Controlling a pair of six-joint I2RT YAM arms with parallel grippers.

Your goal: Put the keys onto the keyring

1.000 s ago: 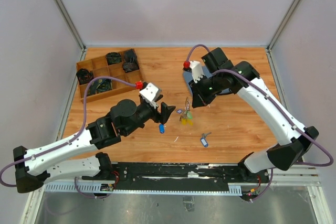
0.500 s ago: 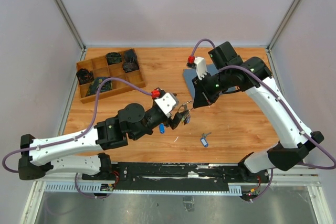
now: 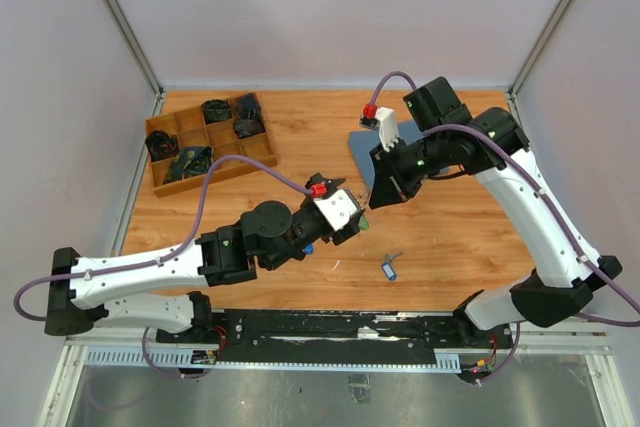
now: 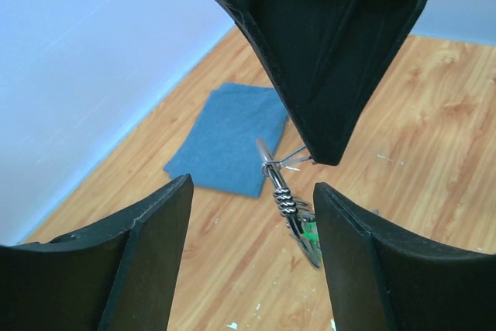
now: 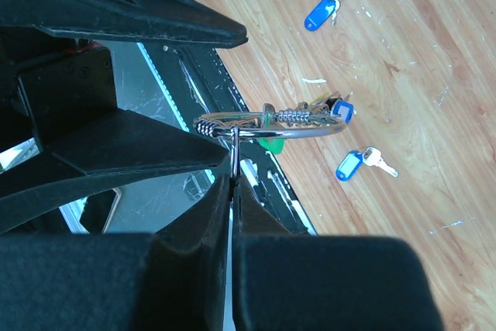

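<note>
My right gripper (image 5: 234, 180) is shut on a small wire loop of the keyring (image 5: 271, 125) and holds the silver ring in the air above the table. Keys with green and blue heads hang bunched on it. In the top view my right gripper (image 3: 373, 201) meets my left gripper (image 3: 350, 219) over the table's middle. My left gripper (image 4: 252, 195) is open, with the jaws either side of the hanging keyring (image 4: 283, 191) and not touching it. A bright blue key (image 5: 320, 13) lies on the wood, partly under my left arm in the top view (image 3: 307, 247). A blue-grey key (image 3: 389, 267) lies to the right, also in the right wrist view (image 5: 350, 165).
A folded blue cloth (image 3: 362, 145) lies behind the grippers, also in the left wrist view (image 4: 229, 141). A wooden compartment tray (image 3: 215, 172) with dark items stands at the back left. White walls enclose the table; a black rail runs along its near edge.
My left arm has swung right and forward, bringing its open jaws around the hanging keyring. My right gripper has risen with the ring still in it.
</note>
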